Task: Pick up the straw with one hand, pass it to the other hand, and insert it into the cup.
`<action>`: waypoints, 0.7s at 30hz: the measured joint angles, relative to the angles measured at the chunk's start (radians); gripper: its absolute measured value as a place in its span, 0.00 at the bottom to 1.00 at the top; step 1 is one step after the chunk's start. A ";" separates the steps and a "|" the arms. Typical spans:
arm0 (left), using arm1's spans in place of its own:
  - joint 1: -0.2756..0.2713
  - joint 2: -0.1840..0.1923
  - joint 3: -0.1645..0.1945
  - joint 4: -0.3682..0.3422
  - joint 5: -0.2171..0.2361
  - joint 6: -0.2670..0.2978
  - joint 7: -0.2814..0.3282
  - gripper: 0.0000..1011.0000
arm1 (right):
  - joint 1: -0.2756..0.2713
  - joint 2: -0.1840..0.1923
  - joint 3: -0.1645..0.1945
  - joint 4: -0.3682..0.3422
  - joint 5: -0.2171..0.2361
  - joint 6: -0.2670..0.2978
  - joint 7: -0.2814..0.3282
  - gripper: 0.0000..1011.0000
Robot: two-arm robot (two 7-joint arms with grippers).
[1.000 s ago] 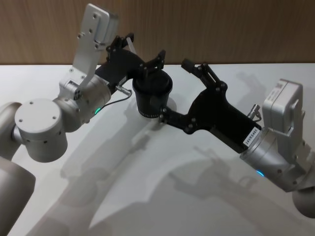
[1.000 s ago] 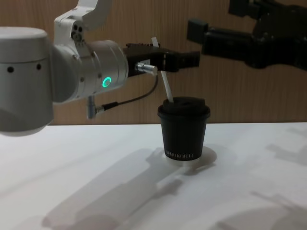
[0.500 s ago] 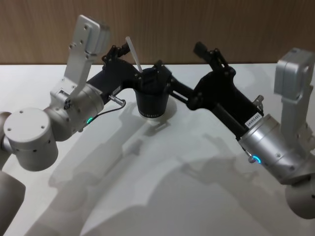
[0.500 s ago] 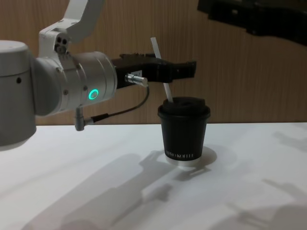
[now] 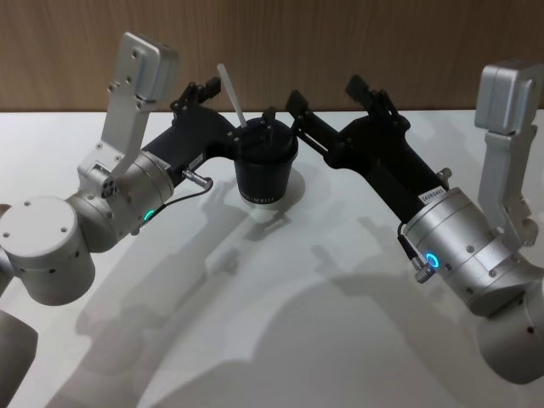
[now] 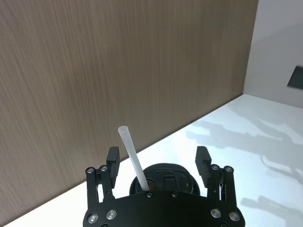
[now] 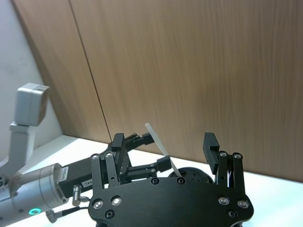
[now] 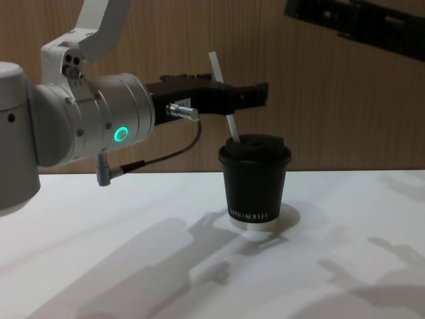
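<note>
Straw [image 5: 231,95]: white, thin, standing tilted in the cup's lid, lower end in the lid hole, upper end leaning away toward the wall; it rises between the left gripper's spread fingers, and no finger is seen touching it.
Cup [image 8: 255,181]: black paper cup with a black lid, white lettering low on its side, upright on the table, just below and ahead of the left gripper's fingertips.
Left gripper [image 6: 159,163]: black, on a silver wrist with a green ring; hovers level just above the lid; fingers [image 6: 112,158] spread wide to either side of the lid, holding nothing.
Right gripper [image 7: 165,145]: black, raised higher than the left gripper, on the cup's far side from it; fingers spread wide, empty; the cup and straw lie ahead of it and lower.
Cable [image 8: 166,155]: thin, black, looping under the left wrist, with a metal plug beside the gripper's base.
Table [image 5: 280,297]: plain white, matte, crossed by soft grey shadows of both arms; a shadow pools around the cup's foot.
Wall [image 8: 319,100]: brown wood-grain panelling with vertical seams, rising straight from the table's far edge.
Room: in the left wrist view the panelling ends at a pale grey wall [image 6: 279,52].
</note>
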 joint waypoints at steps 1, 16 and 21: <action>0.003 -0.001 -0.002 -0.002 0.000 -0.002 -0.001 0.99 | -0.001 -0.004 0.000 -0.001 0.003 0.006 -0.005 0.99; 0.022 -0.004 -0.013 -0.033 -0.012 -0.003 -0.030 0.99 | -0.010 -0.027 -0.011 0.014 -0.001 0.051 -0.065 0.99; 0.030 0.003 -0.015 -0.044 -0.021 0.013 -0.041 0.99 | -0.008 -0.033 -0.014 0.023 -0.015 0.042 -0.070 0.99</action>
